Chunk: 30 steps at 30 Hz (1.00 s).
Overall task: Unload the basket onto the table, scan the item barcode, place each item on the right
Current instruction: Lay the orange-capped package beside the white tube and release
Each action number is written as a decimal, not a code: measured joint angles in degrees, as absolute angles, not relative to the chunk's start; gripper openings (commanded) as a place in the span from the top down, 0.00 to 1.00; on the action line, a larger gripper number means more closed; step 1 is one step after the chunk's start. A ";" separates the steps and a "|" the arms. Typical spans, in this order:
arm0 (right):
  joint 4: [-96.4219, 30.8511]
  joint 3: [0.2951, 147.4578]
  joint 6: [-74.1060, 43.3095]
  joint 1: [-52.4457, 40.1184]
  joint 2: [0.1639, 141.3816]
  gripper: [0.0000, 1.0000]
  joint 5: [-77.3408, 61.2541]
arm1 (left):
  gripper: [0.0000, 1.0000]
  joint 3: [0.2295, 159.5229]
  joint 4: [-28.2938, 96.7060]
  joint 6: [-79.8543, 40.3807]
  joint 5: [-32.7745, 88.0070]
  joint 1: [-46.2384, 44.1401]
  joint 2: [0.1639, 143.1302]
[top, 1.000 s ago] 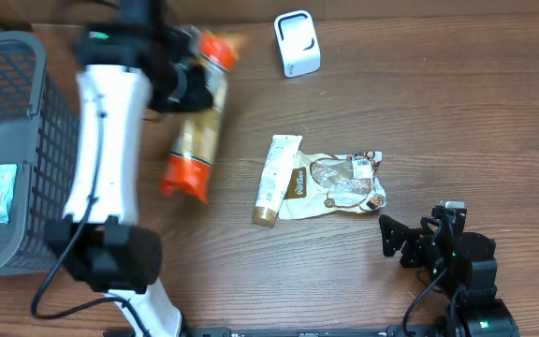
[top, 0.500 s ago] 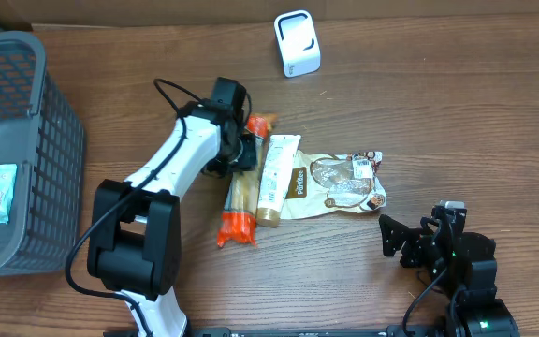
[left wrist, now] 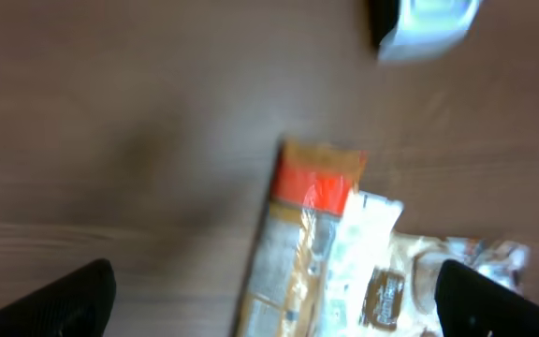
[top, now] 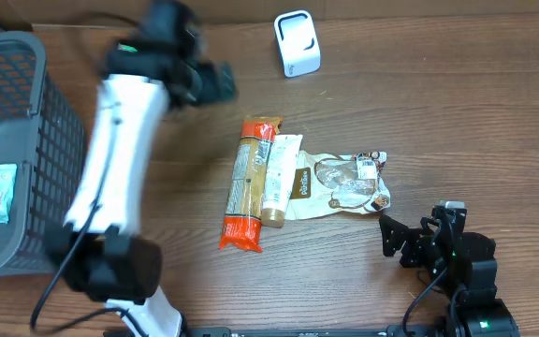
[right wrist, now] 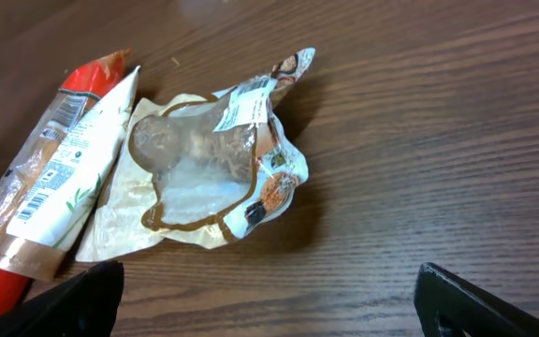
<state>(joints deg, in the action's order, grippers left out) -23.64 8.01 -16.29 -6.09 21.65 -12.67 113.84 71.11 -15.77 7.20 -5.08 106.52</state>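
The long orange-ended packet (top: 249, 183) is laid flat on the desk (top: 457, 112), touching a white tube (top: 277, 180), with a crumpled pouch (top: 344, 184) just beyond. The white scanner (top: 297, 43) is set well apart from them. The left gripper (top: 215, 82) is blurred overhead and seems raised between basket (top: 36, 112) and scanner. Its fingers (left wrist: 73, 300) are spread wide, and nothing is held. The right gripper (top: 391, 239) is likewise spread and empty, near the pouch.

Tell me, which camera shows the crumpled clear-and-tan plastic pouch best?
The right wrist view: the crumpled clear-and-tan plastic pouch lies close and sharp there, label readable as a patch. Overhead shows it whole but small. The left wrist view catches only a blurred edge at its lower right.
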 measured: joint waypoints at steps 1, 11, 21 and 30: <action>-23.64 8.01 -16.29 -6.11 21.65 0.00 -12.67 | 0.00 117.64 73.21 -14.57 7.20 -3.16 105.65; -23.66 8.01 -16.29 -6.09 21.65 0.00 -12.67 | 0.00 139.79 93.08 -6.79 0.86 22.22 96.38; -23.64 8.01 -16.27 -6.09 21.65 0.00 -12.64 | 0.00 133.49 91.90 -5.78 3.01 44.03 96.23; -23.59 8.01 -16.29 -6.09 21.65 0.00 -12.67 | 0.00 113.32 76.82 -5.98 3.64 45.04 96.66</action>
